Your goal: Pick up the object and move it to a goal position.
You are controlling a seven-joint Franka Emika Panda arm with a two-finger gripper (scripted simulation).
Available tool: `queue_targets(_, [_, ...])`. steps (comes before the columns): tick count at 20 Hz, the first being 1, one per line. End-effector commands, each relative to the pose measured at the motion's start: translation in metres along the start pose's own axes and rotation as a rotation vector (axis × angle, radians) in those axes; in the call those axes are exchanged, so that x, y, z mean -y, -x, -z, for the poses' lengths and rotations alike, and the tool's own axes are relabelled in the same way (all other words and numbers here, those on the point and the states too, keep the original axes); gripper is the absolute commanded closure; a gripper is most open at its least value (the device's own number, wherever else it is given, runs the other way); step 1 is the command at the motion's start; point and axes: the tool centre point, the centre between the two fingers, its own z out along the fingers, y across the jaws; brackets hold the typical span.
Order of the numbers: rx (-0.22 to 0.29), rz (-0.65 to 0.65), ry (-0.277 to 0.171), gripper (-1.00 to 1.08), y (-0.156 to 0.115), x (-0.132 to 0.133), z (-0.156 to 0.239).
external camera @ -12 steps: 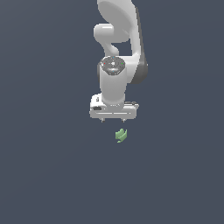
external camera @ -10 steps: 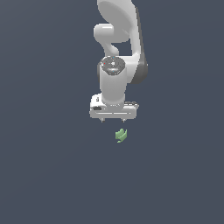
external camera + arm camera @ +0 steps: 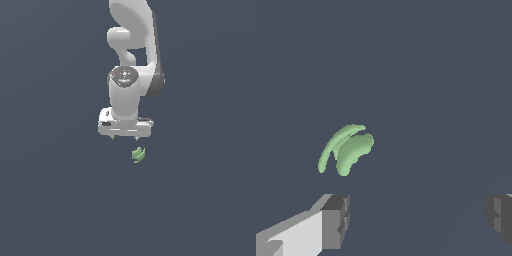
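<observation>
Your pincer (image 3: 124, 138) hangs from the white arm (image 3: 131, 60) with its jaws spread wide and nothing between them; in the wrist view the two dark fingertips (image 3: 336, 220) stand far apart at opposite edges of the picture. The object (image 3: 138, 154), a small light-green curved lump with a matte surface, lies on the bench (image 3: 50, 200) just beyond the pincer and slightly toward the exterior view's right. In the wrist view the lump (image 3: 348, 148) appears as two nested crescents, nearer one fingertip than the other and not yet between them.

The wide spread suits an approach: the lump is much narrower than the opening, so you likely have ample clearance on either side once the pincer is centred over it. Judged from the offset, the next step calls for a short sideways correction and then a descent before closing. The curved, irregular shape may roll or slip if the fingertips meet it off centre.

The bench is a uniform dark grey-blue plane without visible edges, texture or markings. No goal marker can be seen in either view.
</observation>
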Motion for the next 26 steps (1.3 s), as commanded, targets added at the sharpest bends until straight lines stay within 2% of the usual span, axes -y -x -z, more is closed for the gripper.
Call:
queue_targets(1, [-0.001,0.000,0.001,-0.92,0.000,0.000,0.000])
queue_targets(13, [-0.001,-0.059,-0.003,-0.92,-0.002,0.006,-0.004])
queue_targets(26, [-0.003,-0.315,-0.015,-0.92,-0.009,0.029,-0.024])
